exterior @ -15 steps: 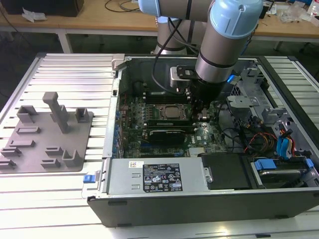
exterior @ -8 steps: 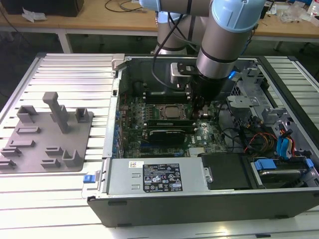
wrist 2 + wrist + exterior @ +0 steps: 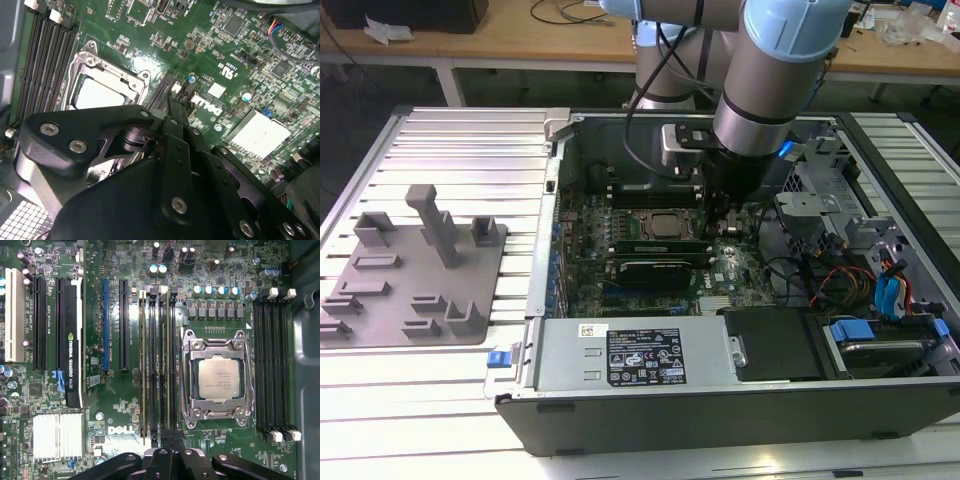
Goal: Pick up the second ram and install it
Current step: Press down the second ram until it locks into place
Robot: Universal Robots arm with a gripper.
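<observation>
I am hanging over the open computer case (image 3: 620, 370) on the table (image 3: 460, 130), with my arm (image 3: 770, 80) reaching down into it above the motherboard (image 3: 125, 405). My claw (image 3: 169, 456) is sitting low over the bank of memory slots (image 3: 157, 365) just beside the processor socket (image 3: 217, 377). In the first wrist view, thin sticks are standing on edge in these slots, and the second ram (image 3: 165, 365) is among them, lined up with my fingertips; my claw is shut on nothing and I am not gripping it, with my own linkage (image 3: 175, 165) in sight in both wrist views. The black graphics card (image 3: 70, 340) is sitting well apart in its slot. In the exterior view, the grey fixture tray (image 3: 415, 270) is lying on the table at the exterior view's left.
</observation>
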